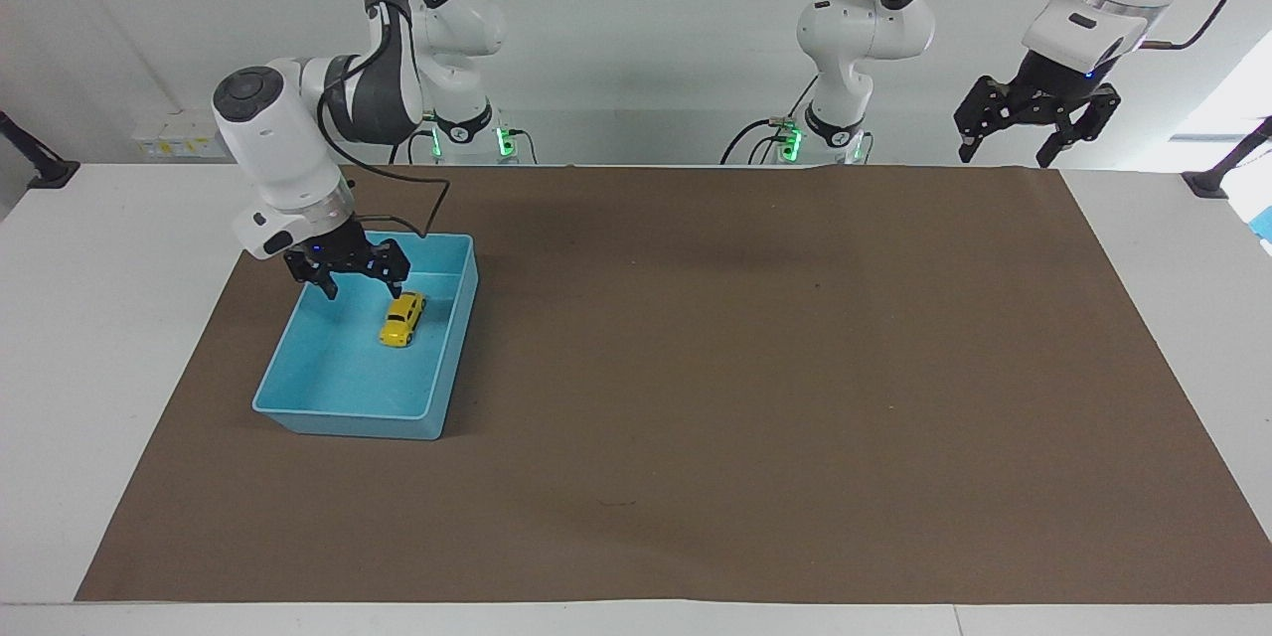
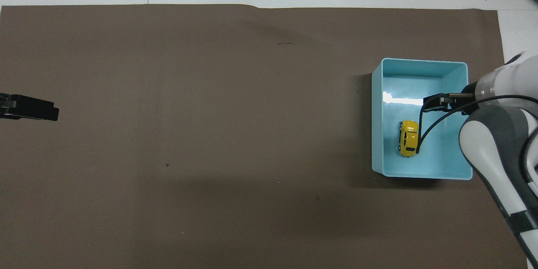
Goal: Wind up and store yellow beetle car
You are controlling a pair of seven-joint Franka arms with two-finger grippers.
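The yellow beetle car stands on its wheels on the floor of the blue bin, free of any gripper; it also shows in the overhead view inside the bin. My right gripper is open and empty, raised over the middle of the bin's length; in the overhead view it hangs over the bin's inside, beside the car. My left gripper is open and empty, held high over the table's edge at the left arm's end, waiting; only its tip shows in the overhead view.
A brown mat covers most of the white table. The bin stands on the mat toward the right arm's end. A black cable from the right wrist hangs over the bin.
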